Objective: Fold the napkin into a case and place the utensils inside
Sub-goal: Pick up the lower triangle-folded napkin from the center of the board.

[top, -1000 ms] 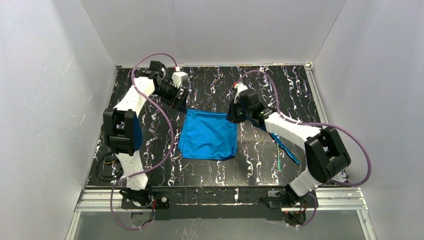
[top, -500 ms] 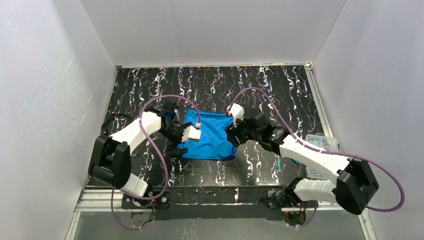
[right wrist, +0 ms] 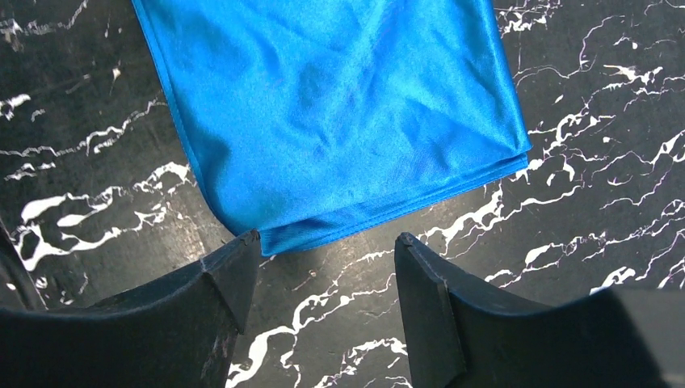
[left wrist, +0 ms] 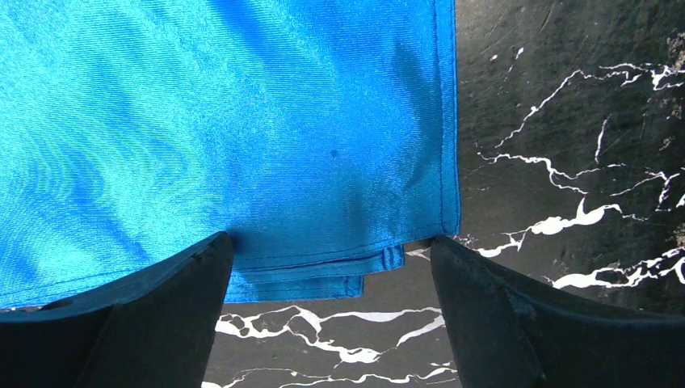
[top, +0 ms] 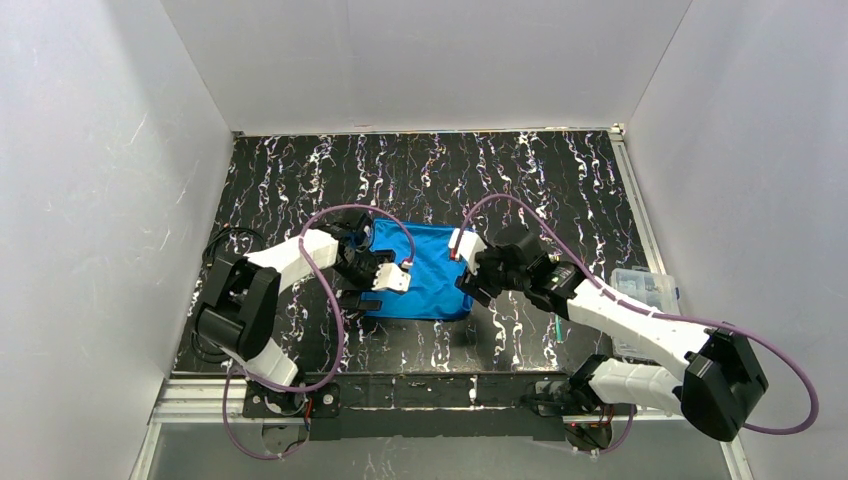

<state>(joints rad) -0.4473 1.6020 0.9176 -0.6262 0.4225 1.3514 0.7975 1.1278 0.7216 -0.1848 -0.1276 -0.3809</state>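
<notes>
The napkin (top: 425, 270) lies at the middle of the black, white-veined marble tabletop (top: 500, 170). It is a shiny, bright blue woven cloth folded flat into a rough rectangle, with stitched hems stacked in layers at its corners. My left pincer (left wrist: 331, 250) stands wide open over its 8 o'clock corner. My right pincer (right wrist: 327, 242) gapes at its 3 o'clock edge, gripping nothing.

The napkin (left wrist: 242, 121) is finely woven cloth with a soft sheen and a stitched hem. The table (right wrist: 582, 97) looks smooth and glossy, black with white marbling. My left fingers (left wrist: 153, 323) seem to be matt black plastic, though they blur this close.
</notes>
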